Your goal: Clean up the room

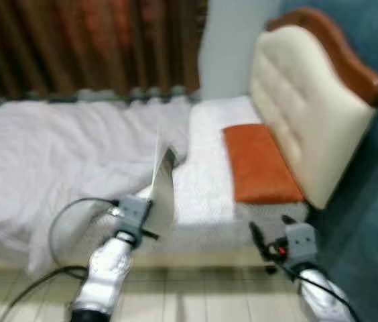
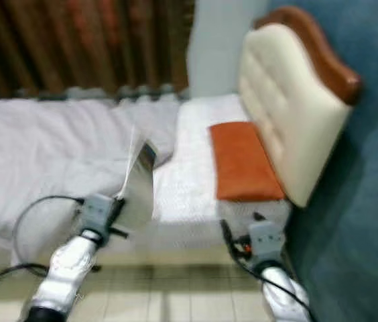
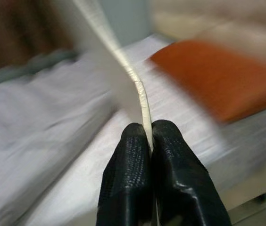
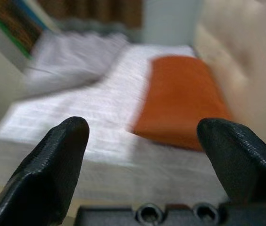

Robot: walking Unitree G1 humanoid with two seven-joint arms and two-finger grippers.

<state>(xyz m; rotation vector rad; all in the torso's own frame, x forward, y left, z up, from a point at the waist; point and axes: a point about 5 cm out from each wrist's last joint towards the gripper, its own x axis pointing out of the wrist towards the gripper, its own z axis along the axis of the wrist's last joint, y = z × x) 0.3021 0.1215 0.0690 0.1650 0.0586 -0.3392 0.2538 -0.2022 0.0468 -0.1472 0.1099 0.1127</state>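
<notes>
A thin white object (image 1: 164,191) stands edge-up over the bed (image 1: 202,134), pinched in the left gripper (image 3: 148,136). A rumpled grey blanket (image 1: 48,154) lies at nine o'clock, a smooth orange pillow (image 1: 259,164) at three o'clock by the tufted cream headboard (image 1: 303,100). The right gripper (image 4: 142,141) hovers spread wide, empty. Brown curtains (image 1: 75,43) hang at twelve.

**Motion blur throughout, soft indoor light**

Both eye views are smeared by motion blur; edges of the bed (image 1: 75,154) and headboard (image 1: 309,100) are softened. Even, diffuse lighting is seen, with no glare. The curtains (image 1: 75,47) are left dim. In the wrist views, only the near black fingers (image 3: 128,188) are rendered sharp; backgrounds are streaked.
</notes>
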